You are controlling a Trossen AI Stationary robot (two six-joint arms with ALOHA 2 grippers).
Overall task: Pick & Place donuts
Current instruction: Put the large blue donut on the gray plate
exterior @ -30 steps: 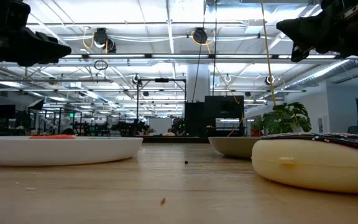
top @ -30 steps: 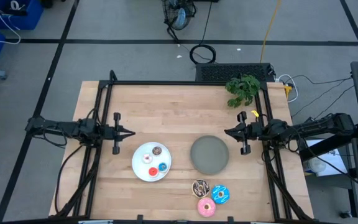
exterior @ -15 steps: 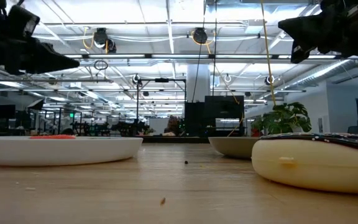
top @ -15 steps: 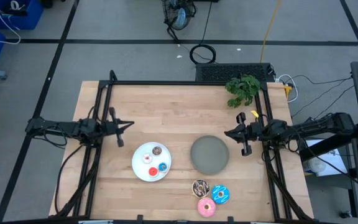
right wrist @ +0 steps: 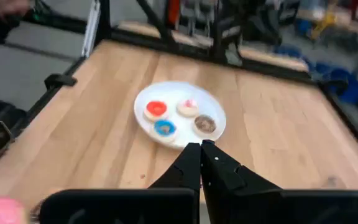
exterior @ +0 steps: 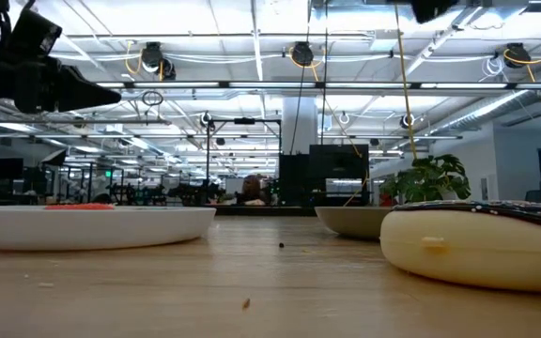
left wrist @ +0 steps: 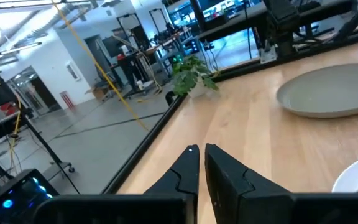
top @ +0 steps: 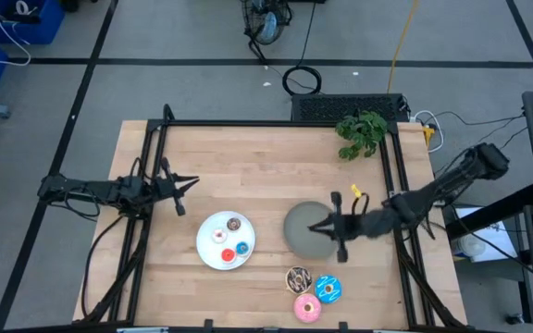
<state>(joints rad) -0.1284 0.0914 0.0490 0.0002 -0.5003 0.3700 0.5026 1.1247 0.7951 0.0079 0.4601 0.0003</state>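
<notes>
Grey plate (top: 311, 230) lay beneath the right gripper (top: 319, 227), fingers clenched empty; four small donuts (right wrist: 178, 116) sat ahead on the white plate (right wrist: 213, 129). Unopened, it risked shoving them. Left gripper (top: 191, 182), slightly open, waited apart.

wood table (top: 248, 157) | white plate (top: 207, 250) | grey plate (top: 303, 242) | three big donuts (top: 314, 293) | plant (top: 362, 133)

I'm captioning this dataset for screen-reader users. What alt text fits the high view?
Seen from above, the right gripper reaches over a grey plate mid-table, while the left gripper waits at the left. A white plate holds four small donuts; three large donuts lie on the wooden table near its front edge.
</notes>
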